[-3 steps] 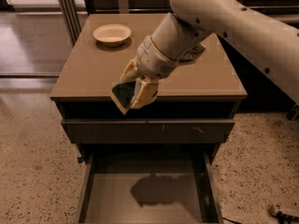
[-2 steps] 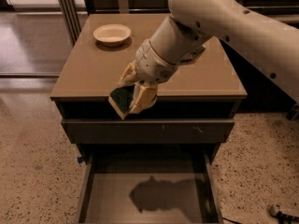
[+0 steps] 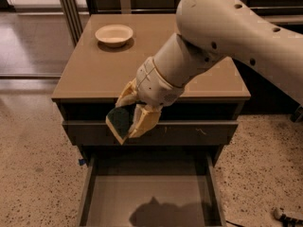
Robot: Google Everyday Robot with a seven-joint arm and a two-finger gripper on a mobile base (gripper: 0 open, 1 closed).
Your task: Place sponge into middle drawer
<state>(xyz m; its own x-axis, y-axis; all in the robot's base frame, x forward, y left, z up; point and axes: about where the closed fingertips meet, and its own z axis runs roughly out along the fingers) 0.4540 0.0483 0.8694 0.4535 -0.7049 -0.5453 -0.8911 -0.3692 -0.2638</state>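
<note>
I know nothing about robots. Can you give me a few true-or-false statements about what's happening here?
1. The gripper is clamped on the sponge. True.
2. The sponge lies on the floor of the middle drawer. False: it is held up in front of the cabinet, above the pulled-out drawer.
3. A pale bowl sits on the cabinet top. True.
4. Every drawer is pushed shut. False: the middle drawer is pulled out, its floor bare where visible.
</note>
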